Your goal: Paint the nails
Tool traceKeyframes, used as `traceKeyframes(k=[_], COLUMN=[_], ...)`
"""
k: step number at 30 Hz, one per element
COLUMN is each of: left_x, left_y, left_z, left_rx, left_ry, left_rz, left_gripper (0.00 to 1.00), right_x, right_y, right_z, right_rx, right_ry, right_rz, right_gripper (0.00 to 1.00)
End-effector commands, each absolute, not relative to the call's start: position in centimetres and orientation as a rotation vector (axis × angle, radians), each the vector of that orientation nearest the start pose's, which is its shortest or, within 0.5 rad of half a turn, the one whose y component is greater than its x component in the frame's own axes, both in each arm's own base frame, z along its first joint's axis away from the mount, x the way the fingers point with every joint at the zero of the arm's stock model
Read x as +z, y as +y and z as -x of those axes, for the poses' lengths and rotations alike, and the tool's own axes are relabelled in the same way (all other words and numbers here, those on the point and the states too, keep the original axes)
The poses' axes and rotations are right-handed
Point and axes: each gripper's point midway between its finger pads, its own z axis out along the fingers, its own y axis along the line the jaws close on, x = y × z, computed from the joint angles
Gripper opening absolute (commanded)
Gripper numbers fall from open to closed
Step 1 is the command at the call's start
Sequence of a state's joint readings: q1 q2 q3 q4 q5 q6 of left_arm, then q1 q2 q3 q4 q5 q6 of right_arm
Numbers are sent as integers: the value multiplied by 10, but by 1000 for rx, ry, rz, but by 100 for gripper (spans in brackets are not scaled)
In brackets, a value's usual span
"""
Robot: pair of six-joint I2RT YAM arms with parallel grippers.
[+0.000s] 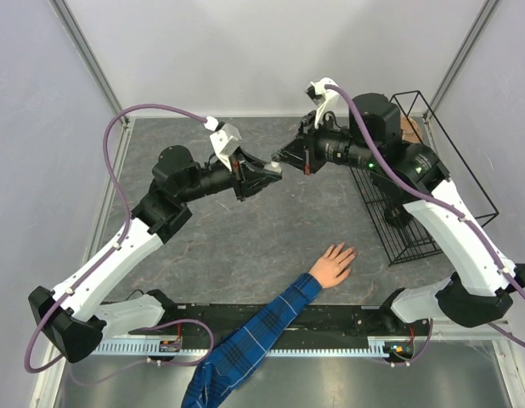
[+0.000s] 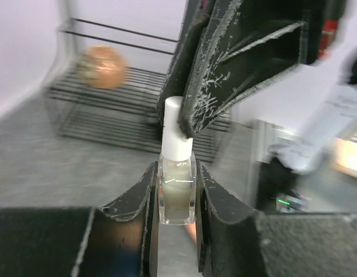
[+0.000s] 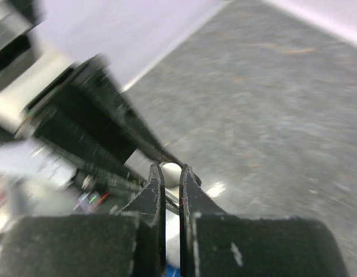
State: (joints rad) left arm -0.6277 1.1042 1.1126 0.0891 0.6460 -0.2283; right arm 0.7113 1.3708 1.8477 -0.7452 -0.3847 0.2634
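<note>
Nearest: hand [image 1: 333, 264], nails [image 1: 348, 252] too small to see, flat on grey table [image 1: 245, 246], well short of grippers. Above, left gripper [image 2: 176, 173] pinches polish bottle [image 2: 177, 199]; right gripper [image 3: 171, 173] clamped on its white cap [image 2: 174, 124]. Beside right gripper, wire basket [image 2: 109, 118], orange ball [image 2: 103, 67] inside. Pale walls [image 1: 245, 51].

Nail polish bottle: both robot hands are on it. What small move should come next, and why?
Probably the right hand should twist the white cap loose while the left hand holds the bottle steady. The left hand clamps the glass body, the right is shut on the cap, and the cap is on, so no brush is free for the person's hand on the table.
</note>
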Motion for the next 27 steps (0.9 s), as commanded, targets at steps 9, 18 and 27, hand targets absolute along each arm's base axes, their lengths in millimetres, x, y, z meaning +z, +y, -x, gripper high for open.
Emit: traceKeyframes(k=[9, 18, 27], left_x=[446, 433, 412], left_y=[-295, -292, -284], left_z=[-320, -298, -218], left_rx=[-517, -600, -928], left_ry=[1223, 1240, 1314], left_rz=[-475, -523, -723], left_gripper=[2, 2, 2], right_x=[427, 453, 487], right_y=[310, 305, 283], right_z=[-271, -265, -240], right_rx=[518, 614, 876], right_ry=[1956, 1872, 1745], right_rz=[208, 208, 518], right_gripper=[0, 30, 78])
